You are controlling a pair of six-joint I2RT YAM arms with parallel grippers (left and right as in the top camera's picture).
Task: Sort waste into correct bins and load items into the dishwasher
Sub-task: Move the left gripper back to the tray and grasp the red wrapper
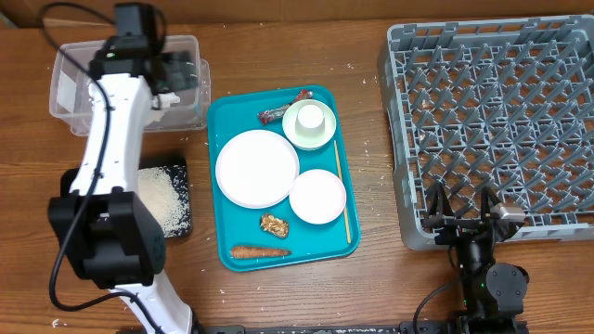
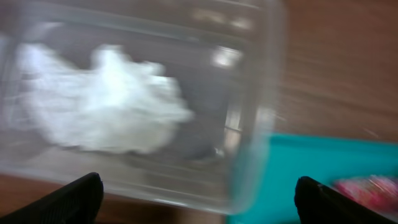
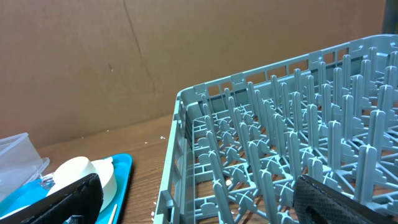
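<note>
near right, the right gripper (image 1: 461,206) stands wide and empty at the near edge of the grey rack (image 1: 492,121). on the teal tray (image 1: 316,243) lie the carrot (image 1: 260,251), then the plate (image 1: 257,168), with the red wrapper (image 1: 283,107) farthest, its print too small to read. far left, blurred, the left gripper (image 2: 198,190) hangs wide over the napkin (image 2: 106,106) inside the clear tub (image 2: 249,124).

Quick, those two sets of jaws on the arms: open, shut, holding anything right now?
Left gripper: open, empty, over the napkin lying in the clear tub.
Right gripper: open, empty, at the dish rack's edge.
</note>
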